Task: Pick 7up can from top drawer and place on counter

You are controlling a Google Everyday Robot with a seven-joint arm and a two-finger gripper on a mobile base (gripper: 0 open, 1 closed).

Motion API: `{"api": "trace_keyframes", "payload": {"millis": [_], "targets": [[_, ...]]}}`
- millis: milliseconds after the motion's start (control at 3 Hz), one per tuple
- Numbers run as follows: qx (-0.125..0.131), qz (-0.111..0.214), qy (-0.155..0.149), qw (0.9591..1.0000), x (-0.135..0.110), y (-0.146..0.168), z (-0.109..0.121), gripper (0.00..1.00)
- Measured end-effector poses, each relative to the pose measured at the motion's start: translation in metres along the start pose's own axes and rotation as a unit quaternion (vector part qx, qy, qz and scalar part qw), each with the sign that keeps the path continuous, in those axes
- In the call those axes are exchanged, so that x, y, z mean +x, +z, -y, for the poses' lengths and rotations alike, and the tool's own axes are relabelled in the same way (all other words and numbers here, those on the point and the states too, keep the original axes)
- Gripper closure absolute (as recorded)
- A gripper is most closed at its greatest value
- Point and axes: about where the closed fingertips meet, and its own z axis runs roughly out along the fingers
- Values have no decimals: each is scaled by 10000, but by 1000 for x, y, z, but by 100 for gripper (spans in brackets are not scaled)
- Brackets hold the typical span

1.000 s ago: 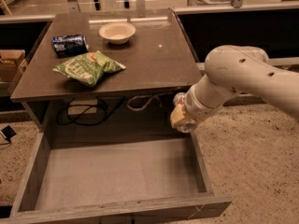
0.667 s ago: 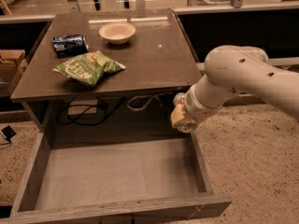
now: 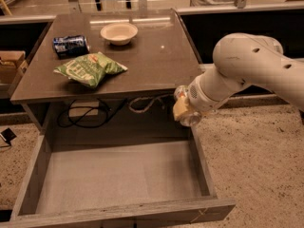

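The one camera sits close above the front of the top drawer [image 3: 118,179], facing down toward the counter [image 3: 156,61] behind it, with the gripper [image 3: 184,112] at the drawer's right rear corner.
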Motion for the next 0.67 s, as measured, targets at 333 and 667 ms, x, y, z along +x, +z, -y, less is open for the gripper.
{"api": "trace_keyframes", "payload": {"millis": [333,667], "targets": [[7,121,-74,9999,-5,-18,-5,100],[7,123,-76,9999,-4,-18,-5,100]]}}
